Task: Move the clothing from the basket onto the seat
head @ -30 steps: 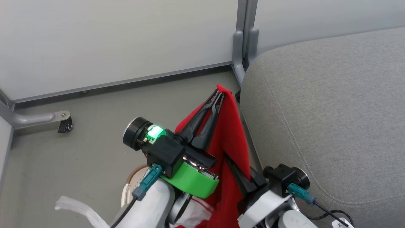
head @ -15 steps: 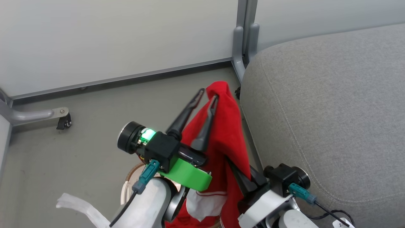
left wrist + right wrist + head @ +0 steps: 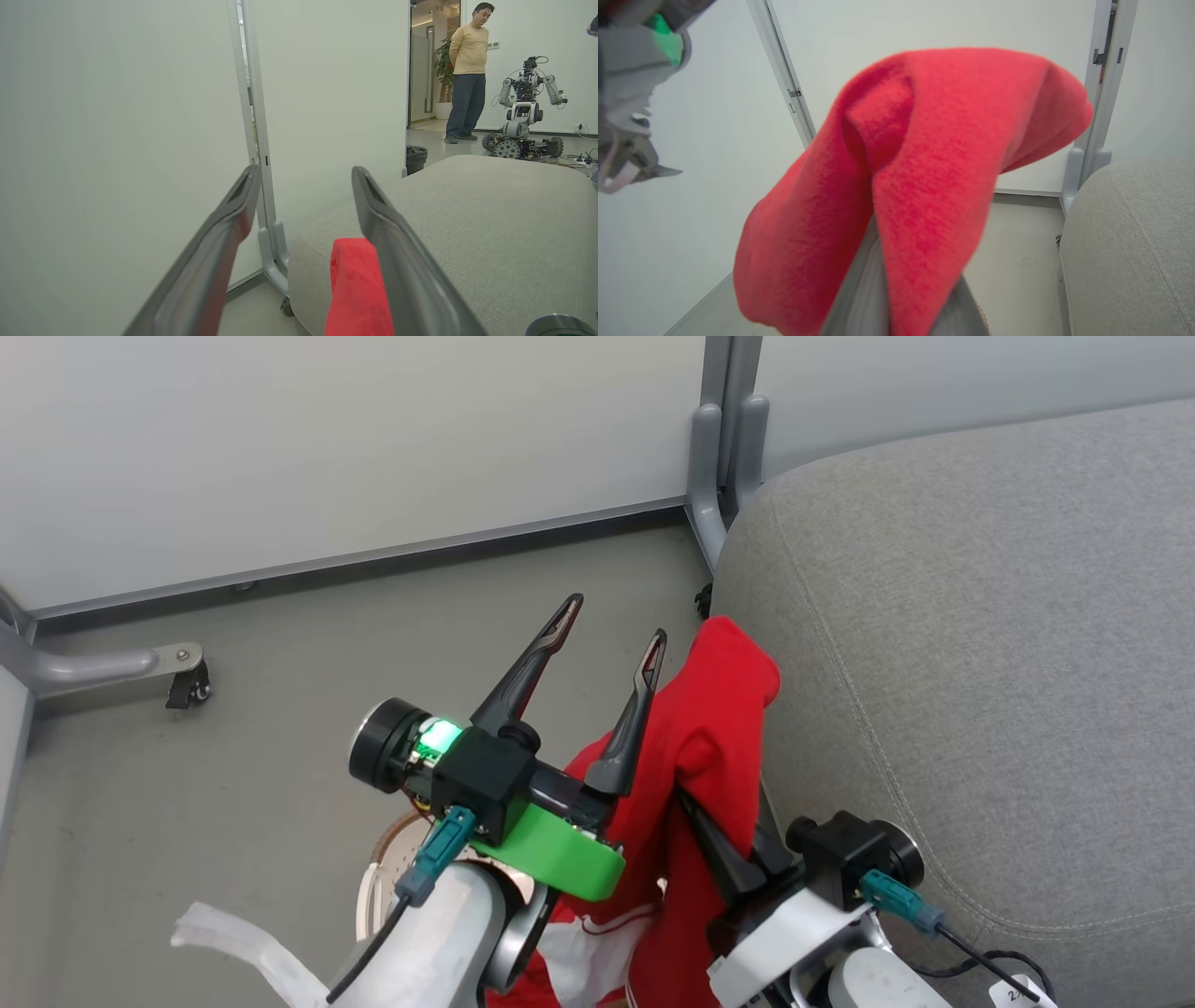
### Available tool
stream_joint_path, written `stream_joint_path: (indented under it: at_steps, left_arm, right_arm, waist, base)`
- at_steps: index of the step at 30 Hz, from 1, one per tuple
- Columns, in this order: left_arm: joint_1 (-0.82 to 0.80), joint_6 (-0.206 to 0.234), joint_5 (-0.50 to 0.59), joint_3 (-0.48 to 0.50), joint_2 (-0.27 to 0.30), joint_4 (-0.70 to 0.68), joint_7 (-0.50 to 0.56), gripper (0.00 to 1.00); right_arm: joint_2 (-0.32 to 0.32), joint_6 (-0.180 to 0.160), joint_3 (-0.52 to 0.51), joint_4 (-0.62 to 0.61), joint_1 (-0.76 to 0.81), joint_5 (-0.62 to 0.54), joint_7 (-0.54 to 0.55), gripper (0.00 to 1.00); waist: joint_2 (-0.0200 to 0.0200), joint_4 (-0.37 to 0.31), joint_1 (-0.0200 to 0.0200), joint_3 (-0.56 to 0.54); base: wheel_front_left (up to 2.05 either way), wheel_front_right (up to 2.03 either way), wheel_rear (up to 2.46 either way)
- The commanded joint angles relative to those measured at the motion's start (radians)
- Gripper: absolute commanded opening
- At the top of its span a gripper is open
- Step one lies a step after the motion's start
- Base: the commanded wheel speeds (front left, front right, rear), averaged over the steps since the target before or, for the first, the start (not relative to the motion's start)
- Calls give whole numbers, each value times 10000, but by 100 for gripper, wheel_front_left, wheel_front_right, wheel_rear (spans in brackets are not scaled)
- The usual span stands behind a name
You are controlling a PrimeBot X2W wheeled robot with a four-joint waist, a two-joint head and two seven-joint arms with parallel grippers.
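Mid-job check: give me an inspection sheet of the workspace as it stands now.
Surface: grey floor, with the seat at the right.
Job's things: the clothing is raised, its top fold over the seat's edge; whether it touches is unclear. The basket shows partly under the left arm.
Clutter: a pale crumpled strip, kind unclear.
Grippers: left gripper open, nothing between its fingers. Right gripper pinches the clothing, tips hidden.
Cables: teal plug at the left wrist, a second teal plug at the right wrist.
Surroundings: white partition, caster; a person beside another robot.
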Motion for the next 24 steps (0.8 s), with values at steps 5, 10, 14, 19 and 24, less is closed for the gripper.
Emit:
stream_joint_path:
  at_steps: [5,10,14,19,24]
  left_arm:
    - [-63,87,4,9,222,45,26,100]
    - [137,127,53,50,481,-11,-30,100]
    - [331,197,106,121,770,-9,-127,100]
    - [771,288,288,158,1214,-268,-322,100]
    - [1221,385,350,159,1503,-474,-423,100]
  right_arm:
    - [-11,-6,-38,-309,-220,33,-31,0]
    - [-5,-6,-314,-675,-397,-146,-31,0]
    - [2,-5,-351,-1143,-487,-265,-31,0]
    - [-3,-6,-670,-1731,-431,-317,-31,0]
    - [-23,-6,-873,-2111,-240,-381,-30,0]
  waist:
    - [0,-175,0,187]
    - [0,-563,0,494]
    - [0,-1067,0,746]
    - [0,-1902,0,1123]
    - [0,-2749,0,1345]
  base:
    - [0,0,0]
    - [0,0,0]
    - [0,0,0]
    - [0,0,0]
    - [0,0,0]
